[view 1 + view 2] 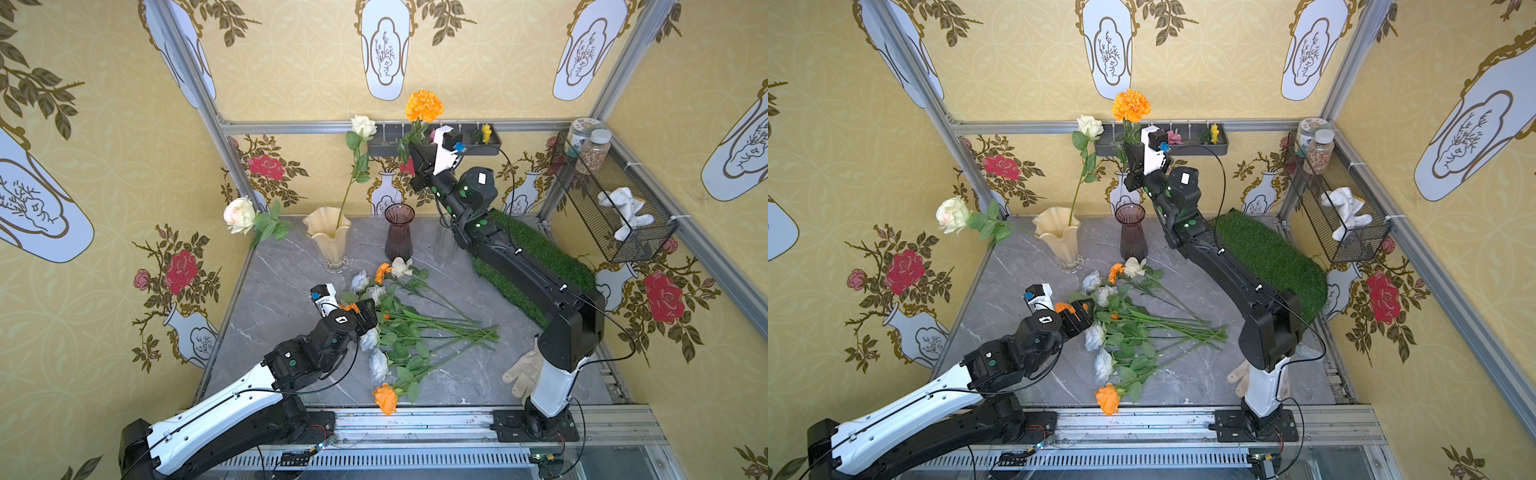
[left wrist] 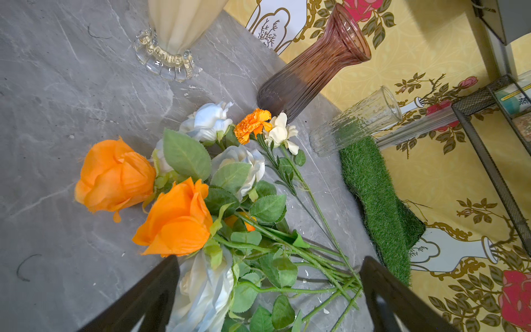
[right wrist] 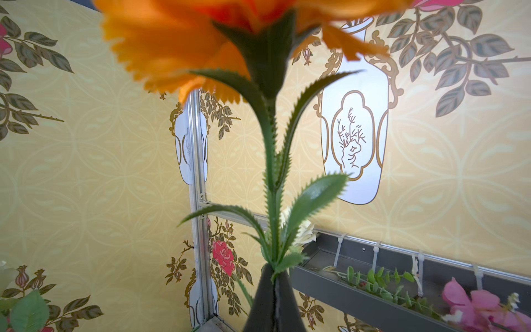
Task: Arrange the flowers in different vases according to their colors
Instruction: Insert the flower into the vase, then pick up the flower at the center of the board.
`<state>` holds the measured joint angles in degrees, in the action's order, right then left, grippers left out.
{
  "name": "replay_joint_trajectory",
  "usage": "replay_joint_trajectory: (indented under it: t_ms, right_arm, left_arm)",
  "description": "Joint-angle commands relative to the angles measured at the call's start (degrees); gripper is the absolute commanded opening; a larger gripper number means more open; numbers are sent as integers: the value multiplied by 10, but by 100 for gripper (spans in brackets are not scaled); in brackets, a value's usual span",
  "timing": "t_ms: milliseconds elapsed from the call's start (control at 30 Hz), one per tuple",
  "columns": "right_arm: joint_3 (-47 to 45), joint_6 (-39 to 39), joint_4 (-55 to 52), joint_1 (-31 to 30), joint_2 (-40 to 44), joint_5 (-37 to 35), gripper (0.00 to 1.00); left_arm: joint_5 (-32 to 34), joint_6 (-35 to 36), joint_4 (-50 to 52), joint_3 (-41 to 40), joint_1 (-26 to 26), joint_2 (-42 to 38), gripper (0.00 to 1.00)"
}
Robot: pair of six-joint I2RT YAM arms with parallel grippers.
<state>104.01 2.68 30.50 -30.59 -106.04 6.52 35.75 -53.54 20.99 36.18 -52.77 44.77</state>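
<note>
Two cream roses vased, marigold aloft.
The cream-yellow vase holds both roses; left gripper hangs spread over loose flowers on the table; right gripper pinches the marigold's stem beyond the purple vase. Stems look light and springy: grip mid-stem.

Three vases; at least three cream-white roses, four pale blue roses, five orange flowers.
</note>
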Motion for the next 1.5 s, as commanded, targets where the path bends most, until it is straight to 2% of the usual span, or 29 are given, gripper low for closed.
replay_joint_trajectory:
  t_ms: [0,300,633,667,700,733,767,900,1000,1233,1367,1467]
  right_arm:
    - [10,-21,43,6,-21,2,0]
    - [12,-48,58,14,-85,-4,0]
    - [-54,-63,59,-5,-129,-23,0]
    - [-67,-57,64,-7,-129,-30,2]
    - [-79,-49,71,-7,-126,-36,20]
    - [-88,-42,76,-7,-124,-42,43]
    - [-96,-36,78,-7,-119,-50,54]
    - [-118,-27,63,-8,-89,-57,74]
    - [-141,-15,51,-8,-50,-62,80]
    - [-222,35,-48,-7,85,-69,81]
    - [-265,72,-187,-4,171,-54,80]
    - [-265,113,-368,4,219,-17,80]
  left_arm:
    - [4,9,-18,-4,3,3,100]
    - [-22,8,-29,-13,32,2,100]
    - [-42,5,-40,-21,54,3,100]
    - [-43,5,-41,-21,55,3,100]
    - [-43,5,-42,-21,56,2,100]
    - [-45,5,-42,-22,57,2,100]
    - [-45,5,-43,-22,57,2,100]
    - [-49,5,-44,-23,59,2,100]
    - [-50,5,-46,-26,59,0,100]
    - [-50,0,-48,-35,60,-16,100]
    - [-53,-2,-44,-38,60,-24,100]
    - [-53,-7,-40,-39,60,-32,100]
